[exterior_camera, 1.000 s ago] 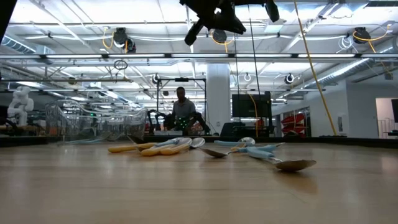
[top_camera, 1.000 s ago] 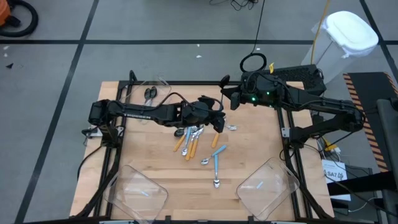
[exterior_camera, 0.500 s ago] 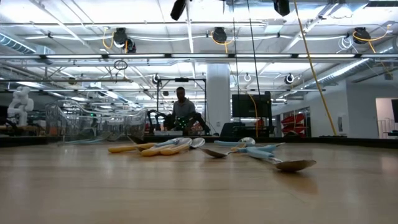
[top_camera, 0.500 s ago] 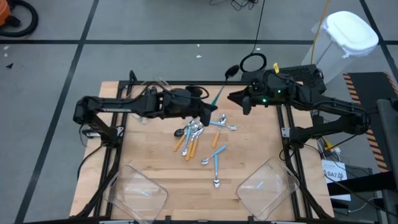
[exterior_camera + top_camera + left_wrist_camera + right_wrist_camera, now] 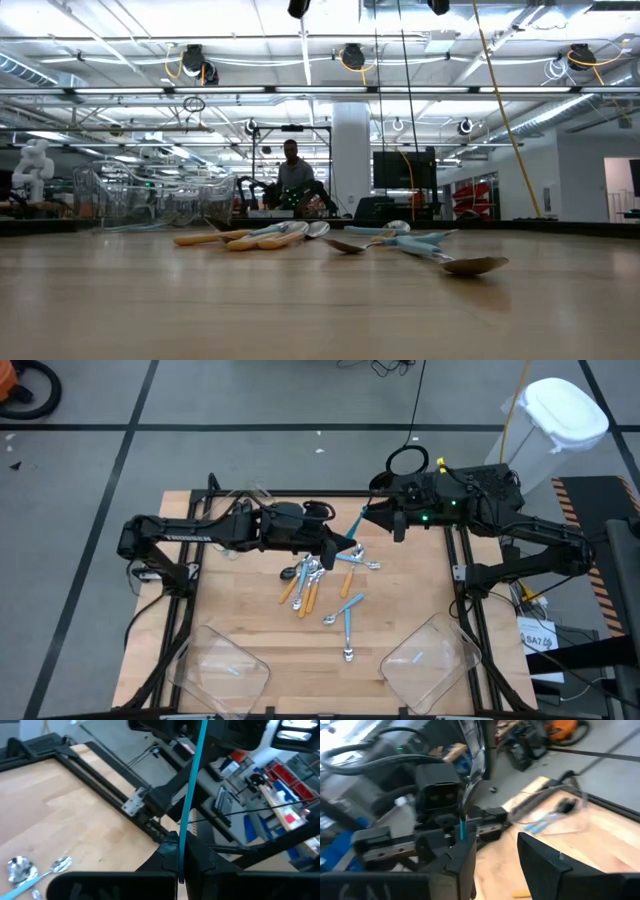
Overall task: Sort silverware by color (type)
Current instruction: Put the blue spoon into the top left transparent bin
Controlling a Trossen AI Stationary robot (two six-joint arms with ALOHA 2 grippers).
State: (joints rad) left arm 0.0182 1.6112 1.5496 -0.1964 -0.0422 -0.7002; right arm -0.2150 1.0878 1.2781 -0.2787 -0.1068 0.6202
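Observation:
My left gripper (image 5: 342, 546) reaches in from the table's left, high over its middle, and is shut on a blue-handled spoon (image 5: 354, 528). The spoon's handle (image 5: 192, 795) slants up and away, and its dark shiny bowl (image 5: 474, 762) is on top. My right gripper (image 5: 378, 515) hangs open just beyond, near the far right. The spoon stands by one of its fingers (image 5: 465, 852), not between them; whether they touch I cannot tell. The other spoons (image 5: 312, 582), orange- and blue-handled, lie flat on the wood (image 5: 300, 232). My left gripper pinches the free end of the spoon's blue handle (image 5: 181, 862) between its two fingers. The fingers come from the table's left, close to level. The handle runs on beyond them. The spoon is lifted clear of the table and slants upward, bowl uppermost.
Two clear bins stand at the near edge, one left (image 5: 225, 665) and one right (image 5: 430, 655), each with something blue inside. A third clear bin (image 5: 240, 508) sits at the far left. A black frame rail (image 5: 115, 785) borders the table. A person (image 5: 292, 180) stands in the room behind.
My left gripper has risen and tipped its fingers upward, still shut. The blue-handled spoon now sticks up from it. My right gripper has drawn back a little toward the far right, has risen, and its fingers have opened. In the low view both have nearly left the top of the picture.

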